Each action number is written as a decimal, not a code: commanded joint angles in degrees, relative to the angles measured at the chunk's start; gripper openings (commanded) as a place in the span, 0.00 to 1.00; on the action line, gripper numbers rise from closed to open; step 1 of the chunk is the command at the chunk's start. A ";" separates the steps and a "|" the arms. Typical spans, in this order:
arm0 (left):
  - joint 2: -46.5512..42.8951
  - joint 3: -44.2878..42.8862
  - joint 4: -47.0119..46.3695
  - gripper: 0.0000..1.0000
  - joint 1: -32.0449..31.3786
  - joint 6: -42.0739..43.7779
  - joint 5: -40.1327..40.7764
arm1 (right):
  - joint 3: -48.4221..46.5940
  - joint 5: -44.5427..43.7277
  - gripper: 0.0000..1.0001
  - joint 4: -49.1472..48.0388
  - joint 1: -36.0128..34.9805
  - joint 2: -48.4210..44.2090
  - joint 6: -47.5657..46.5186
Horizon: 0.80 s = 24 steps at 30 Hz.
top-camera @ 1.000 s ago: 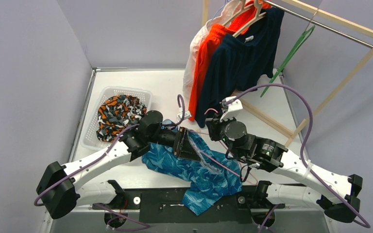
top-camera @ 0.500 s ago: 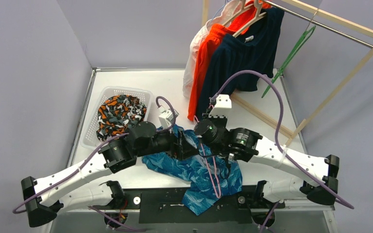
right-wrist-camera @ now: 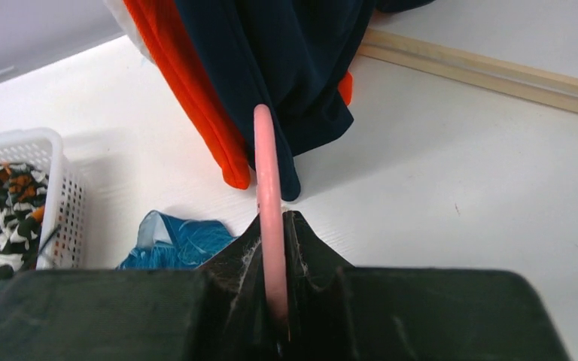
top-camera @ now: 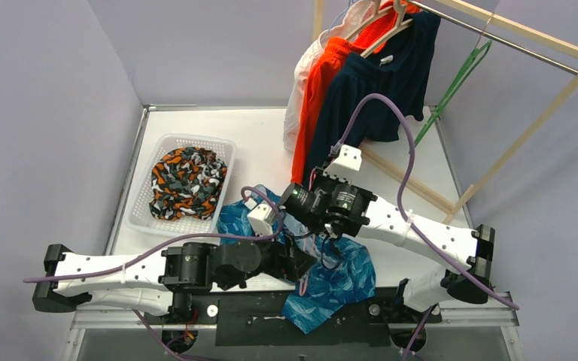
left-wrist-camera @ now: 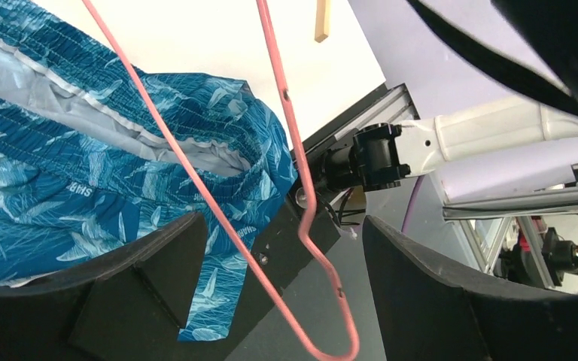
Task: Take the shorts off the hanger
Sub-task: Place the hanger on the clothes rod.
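With our right gripper [right-wrist-camera: 275, 222] we are clamping the pink hanger [right-wrist-camera: 267, 150], fingers pressed together on its wire. Our left gripper [left-wrist-camera: 282, 226] is moving with fingers apart, holding nothing. The teal shorts [top-camera: 342, 278] are lying on the table [top-camera: 256, 135] at 6 o'clock; the navy shorts [top-camera: 369, 90] are hanging at 1 o'clock.

L gripper [left-wrist-camera: 282, 233]: jaws wide apart, nothing held. Pink hanger [left-wrist-camera: 301, 188] wire passes btwn the black fingers [left-wrist-camera: 143, 293], touching neither; its lower bend sits close by the other finger. Teal-blue shorts [left-wrist-camera: 83, 173] lie ahead of the tips on white table [left-wrist-camera: 218, 37], one leg draped over the table's edge. White arm link [left-wrist-camera: 489, 131] off to the far side.
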State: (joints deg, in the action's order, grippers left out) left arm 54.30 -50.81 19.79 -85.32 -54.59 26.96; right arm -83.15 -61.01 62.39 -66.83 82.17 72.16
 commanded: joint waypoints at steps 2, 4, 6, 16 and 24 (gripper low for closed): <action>-0.42 -0.76 5.29 0.75 -4.59 -7.16 11.90 | -5.34 -6.35 0.00 7.82 1.00 2.69 13.42; -1.70 0.61 5.94 0.74 -5.84 -8.64 13.55 | -6.93 -6.79 0.00 10.59 1.15 3.74 15.65; -3.42 2.63 4.51 0.70 -6.24 -9.05 13.86 | -7.74 -6.88 0.00 12.48 1.49 4.25 18.40; -6.11 5.54 5.82 0.30 -6.24 -9.53 13.84 | -6.36 -4.66 0.00 5.51 3.23 1.92 11.37; -8.22 5.08 10.04 0.00 -6.25 -9.34 16.39 | -7.53 -4.08 0.04 5.07 2.59 2.96 8.83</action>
State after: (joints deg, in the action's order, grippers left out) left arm 47.75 -44.80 27.05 -91.42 -63.90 39.72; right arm -88.25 -62.46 69.01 -63.81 86.63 82.19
